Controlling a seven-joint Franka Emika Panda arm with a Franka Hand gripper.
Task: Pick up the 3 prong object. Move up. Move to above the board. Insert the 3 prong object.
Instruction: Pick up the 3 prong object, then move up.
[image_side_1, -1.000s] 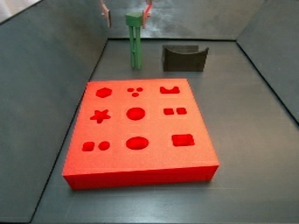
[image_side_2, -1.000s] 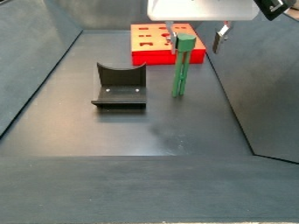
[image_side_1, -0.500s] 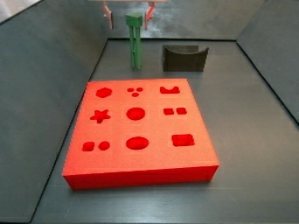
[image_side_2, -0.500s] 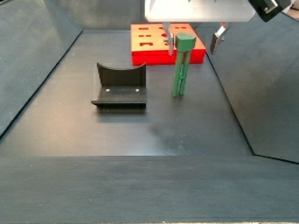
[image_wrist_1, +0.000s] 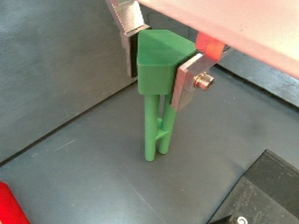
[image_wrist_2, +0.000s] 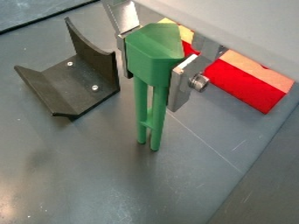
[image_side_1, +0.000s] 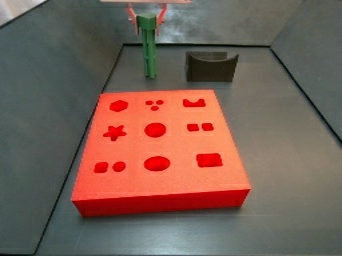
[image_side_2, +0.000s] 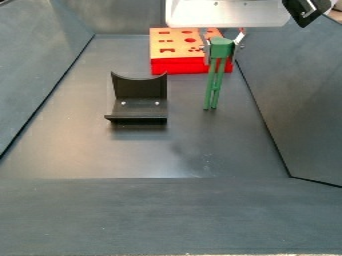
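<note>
The board (image_side_1: 160, 150) lies near the front of the floor. Beyond it, towards the back wall, the gripper (image_wrist_2: 152, 54) is clamped on the head of the 3 prong object (image_wrist_2: 149, 83), which stands upright. The pick-up looks made; next comes a straight lift, then travel over the board's three-dot recess (image_side_1: 155, 103).

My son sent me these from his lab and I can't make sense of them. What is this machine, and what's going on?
It is a robot arm seen by four cameras: two ride on its wrist and look down past the hand, two stand beside the table. The hand is two flat silver fingers, closed on the head of a green peg near the back wall. On the dark floor lie a red board with shaped holes and a dark grey open cradle. The peg is meant for a hole in the board. Its foot still touches the floor.
</note>
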